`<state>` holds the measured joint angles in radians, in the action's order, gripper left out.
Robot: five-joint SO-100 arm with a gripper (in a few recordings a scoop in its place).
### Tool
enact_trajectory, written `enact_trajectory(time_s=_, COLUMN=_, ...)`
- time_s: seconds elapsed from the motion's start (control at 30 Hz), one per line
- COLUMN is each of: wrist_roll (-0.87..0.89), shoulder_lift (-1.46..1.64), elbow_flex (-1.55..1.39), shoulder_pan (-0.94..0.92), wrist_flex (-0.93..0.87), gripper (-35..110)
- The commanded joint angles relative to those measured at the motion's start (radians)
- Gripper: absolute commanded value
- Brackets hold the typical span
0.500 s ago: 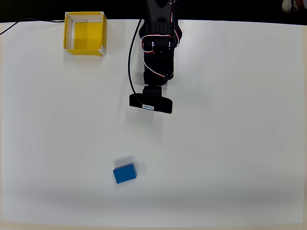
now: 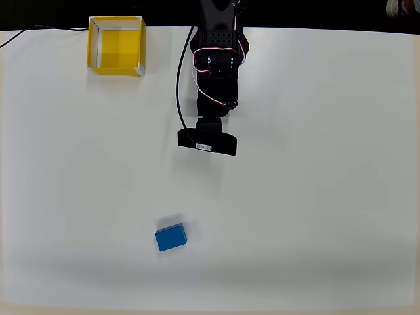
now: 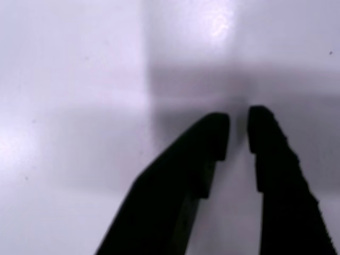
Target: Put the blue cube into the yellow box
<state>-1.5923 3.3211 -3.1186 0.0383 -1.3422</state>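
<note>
In the overhead view, the black arm (image 2: 215,72) reaches down from the top edge over the white table (image 2: 328,197). A black cable (image 2: 178,85) runs along its left side, and red and white wires (image 2: 216,62) loop on its body. The blue cube (image 2: 170,237) lies alone on the table, well below the arm and a little to the left, with nothing between them. The yellow box (image 2: 116,45) stands at the top left corner, well apart from the cube, and its yellow floor is bare.

In the wrist view, the gripper (image 3: 238,133) hangs over the bare table. Its two dark fingers (image 3: 212,141) have only a thin gap between the tips and grasp nothing.
</note>
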Motion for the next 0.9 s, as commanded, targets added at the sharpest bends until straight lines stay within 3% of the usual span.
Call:
enact_trajectory(time_s=0.0, wrist_roll=0.003, shoulder_lift=-0.011, elbow_flex=0.032, shoulder_pan=-0.015, wrist_flex=-0.003, gripper=1)
enact_trajectory(time_s=0.4, wrist_roll=0.265, shoulder_lift=-0.67, elbow_flex=0.637, shoulder_pan=-0.17, wrist_flex=0.298, gripper=37)
enact_trajectory(time_s=0.7, wrist_roll=0.287, shoulder_lift=-1.055, elbow_flex=0.956, shoulder_pan=-0.321, wrist_flex=0.465, gripper=54)
enact_trajectory(time_s=0.87, wrist_roll=0.396, shoulder_lift=-1.267, elbow_flex=1.163, shoulder_pan=-0.394, wrist_flex=0.491, gripper=58)
